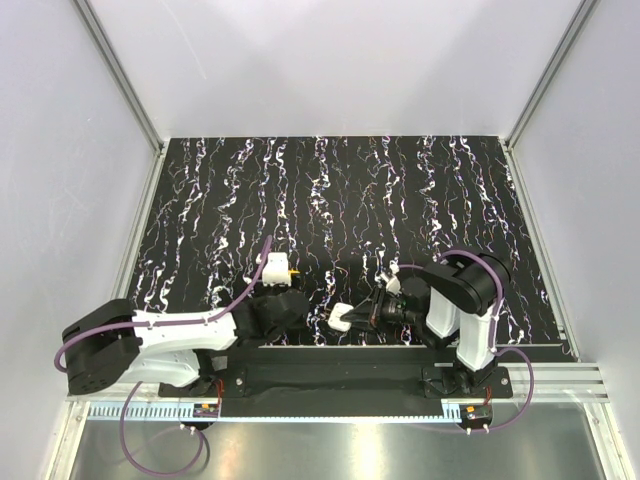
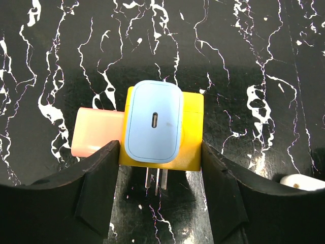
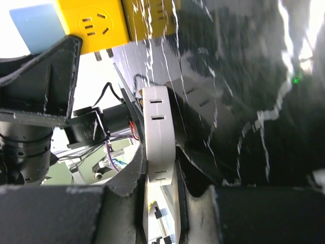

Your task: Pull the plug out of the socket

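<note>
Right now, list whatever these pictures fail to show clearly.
- Top view: bright-yellow cube socket, too small to read its faces.
- Left wrist view: white rounded object, mostly hidden behind left end effector finger.
- Right wrist view: white slotted block, lower end hidden between right end effector fingers.
</note>
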Robot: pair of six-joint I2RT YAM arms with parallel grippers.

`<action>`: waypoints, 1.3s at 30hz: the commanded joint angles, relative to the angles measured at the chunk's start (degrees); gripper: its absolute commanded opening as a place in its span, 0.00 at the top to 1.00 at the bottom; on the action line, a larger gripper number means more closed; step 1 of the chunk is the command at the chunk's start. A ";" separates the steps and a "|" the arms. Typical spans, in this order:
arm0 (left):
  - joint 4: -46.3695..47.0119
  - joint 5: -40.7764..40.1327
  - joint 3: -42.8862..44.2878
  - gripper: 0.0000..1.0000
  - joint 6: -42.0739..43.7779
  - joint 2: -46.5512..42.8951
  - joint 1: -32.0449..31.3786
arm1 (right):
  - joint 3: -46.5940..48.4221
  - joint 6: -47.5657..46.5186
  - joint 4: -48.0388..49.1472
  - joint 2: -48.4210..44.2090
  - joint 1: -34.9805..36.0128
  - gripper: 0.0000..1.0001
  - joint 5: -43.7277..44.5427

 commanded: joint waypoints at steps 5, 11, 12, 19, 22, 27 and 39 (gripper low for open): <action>-4.38 1.71 -0.30 1.00 2.69 -3.44 -0.49 | -5.07 -3.24 0.56 -7.92 -2.34 1.00 -1.59; -4.12 3.92 -0.03 1.00 3.31 -6.08 -0.40 | -1.13 -12.28 -34.81 -30.38 -5.15 1.00 -0.12; -4.12 4.09 0.05 1.00 3.31 -6.08 -0.40 | 0.54 -15.08 -44.01 -35.39 -5.33 1.00 1.98; -2.80 5.59 0.05 1.00 3.57 -6.52 -0.58 | 21.20 -36.53 -93.14 -60.24 -11.81 1.00 20.12; -2.18 6.03 0.23 1.00 3.84 -6.26 -0.58 | 24.37 -37.52 -94.73 -56.28 -14.55 1.00 18.18; -1.75 7.17 0.32 1.00 3.84 -6.17 -0.75 | 28.23 -37.52 -94.20 -51.09 -21.65 1.00 16.60; -1.13 7.08 0.23 1.00 4.89 -5.56 -0.75 | 24.81 -29.97 -80.59 -39.67 -51.29 1.00 4.30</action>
